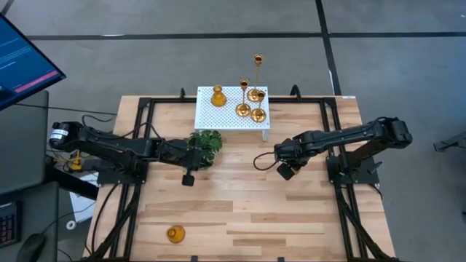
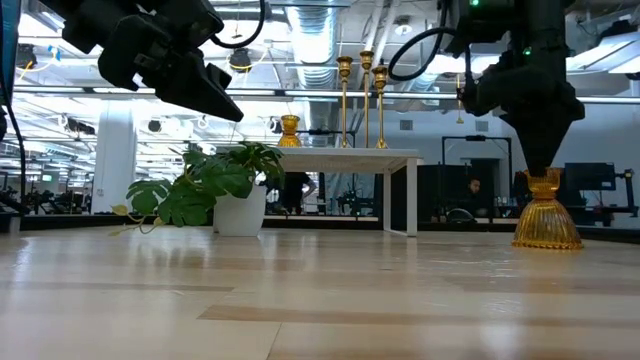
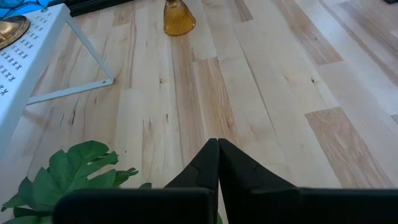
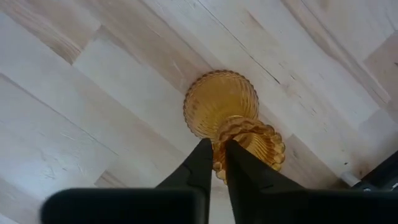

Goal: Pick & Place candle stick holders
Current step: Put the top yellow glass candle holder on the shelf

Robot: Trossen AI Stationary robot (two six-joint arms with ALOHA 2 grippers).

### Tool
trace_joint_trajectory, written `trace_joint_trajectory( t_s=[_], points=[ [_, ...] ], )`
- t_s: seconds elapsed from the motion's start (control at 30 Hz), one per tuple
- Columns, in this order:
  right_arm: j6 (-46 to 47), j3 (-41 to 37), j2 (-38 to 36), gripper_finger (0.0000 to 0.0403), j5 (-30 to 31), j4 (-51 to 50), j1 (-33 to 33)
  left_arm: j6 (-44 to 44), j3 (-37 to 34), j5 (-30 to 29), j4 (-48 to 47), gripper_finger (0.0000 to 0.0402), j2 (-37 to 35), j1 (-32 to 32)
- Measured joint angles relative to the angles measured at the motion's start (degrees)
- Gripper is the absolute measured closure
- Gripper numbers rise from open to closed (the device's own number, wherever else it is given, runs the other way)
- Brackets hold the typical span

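Note:
An amber, ribbed, cone-shaped candle stick holder (image 2: 547, 215) stands on its wide base on the wooden table, right of centre. My right gripper (image 1: 285, 172) points down and is shut on its top. My left gripper (image 3: 218, 144) hovers shut and empty above the green plant (image 1: 206, 142), pointing toward the right. On the white perforated platform (image 1: 218, 116) at the far edge stand one squat amber holder (image 1: 218, 96) and several tall gold ones (image 1: 254, 93). Another amber holder (image 1: 175, 233) stands near the front left. My right gripper pinches the scalloped top rim (image 4: 249, 144) of the amber holder between its two fingers, coming from above and pointing down. The holder stands upright with its base (image 2: 547, 236) on the table.
The plant in its white pot (image 2: 240, 212) stands just in front of the platform's left side. Black frame rails (image 1: 138, 145) run along both table sides. A monitor (image 1: 22, 58) is beyond the far left corner. Bare wood lies across the middle and near part of the table.

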Motion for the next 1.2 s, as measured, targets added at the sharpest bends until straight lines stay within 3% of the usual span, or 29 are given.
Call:
trace_joint_trajectory(
  t_s=[0.5, 0.87, 1.2],
  points=[
    [-1.5, 0.0, -0.1, 0.0398, 0.1, -0.2, 0.5, 0.0, 0.0, 0.0, 0.0, 0.0395, 0.0, 0.0],
    [-1.2, -0.1, 0.1, 0.0333, -0.8, 0.8, 0.8, -2.9, 0.0, 0.0, 0.0, 0.0395, 0.0, 0.0],
    [-1.2, -4.4, -0.3, 0.0346, -1.2, 5.4, 0.7, -2.9, 0.0, 0.0, 0.0, 0.0395, 0.0, 0.0]
  ],
)
